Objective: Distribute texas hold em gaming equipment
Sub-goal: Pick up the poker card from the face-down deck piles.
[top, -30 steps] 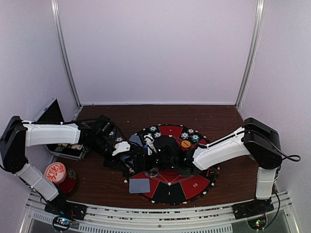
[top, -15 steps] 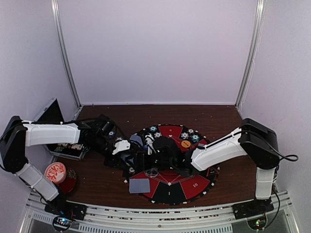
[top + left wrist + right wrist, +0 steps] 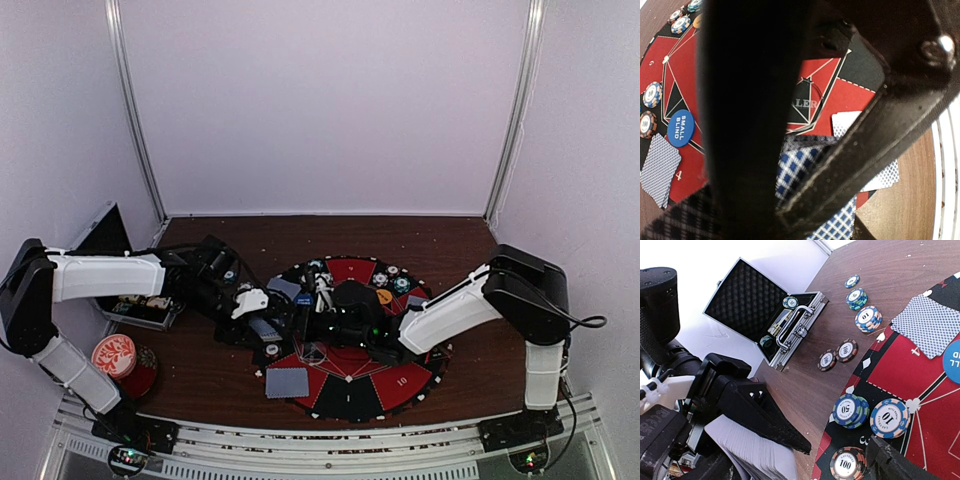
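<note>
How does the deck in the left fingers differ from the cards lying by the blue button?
The deck is a thick stack showing white edges; the dealt cards are thin, showing patterned backs. The deck is clamped in the left fingers; the dealt cards lie flat on the mat.

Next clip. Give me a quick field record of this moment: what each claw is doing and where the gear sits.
left claw: shut on the deck of cards, at the mat's left edge
right claw: over the mat, close by; opening unclear
small blind button: on the mat beside two chips
face-down cards: on the mat's near-left edge
case: open, left of the mat
</note>
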Controlling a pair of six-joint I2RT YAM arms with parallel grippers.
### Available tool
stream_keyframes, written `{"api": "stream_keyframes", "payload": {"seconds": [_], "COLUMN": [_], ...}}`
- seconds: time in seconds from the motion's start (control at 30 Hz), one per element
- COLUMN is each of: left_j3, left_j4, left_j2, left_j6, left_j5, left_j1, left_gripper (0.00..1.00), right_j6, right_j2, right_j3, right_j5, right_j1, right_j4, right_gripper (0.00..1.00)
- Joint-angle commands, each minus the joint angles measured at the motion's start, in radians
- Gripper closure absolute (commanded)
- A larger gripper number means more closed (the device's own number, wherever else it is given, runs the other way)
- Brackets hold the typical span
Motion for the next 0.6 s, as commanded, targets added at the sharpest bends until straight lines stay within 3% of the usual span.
{"api": "stream_keyframes", "payload": {"seconds": [0.0,0.33,0.57], "left_j3": [0.000,0.000,0.003], "left_j4": [-0.025,-0.025,-0.025], "left_j2": [-0.006,-0.006,0.003], "left_j6": [0.023,0.023,0.016], "left_j5": [0.033,0.034,0.019], "left_j1": [-0.009,-0.009,-0.009], "left_gripper": [0.61,0.61,0.61], "right_j6": [0.016,-0.027,-0.061], "right_j2": [0.022,0.057,0.013], "right_j3": [0.028,0.097,0.069], "right_j5": [0.028,-0.002,0.067], "right_j1": [-0.019,-0.006,-0.007], "right_j4": [0.026,-0.058,-0.094], "right_gripper": [0.14,0.15,0.23]}}
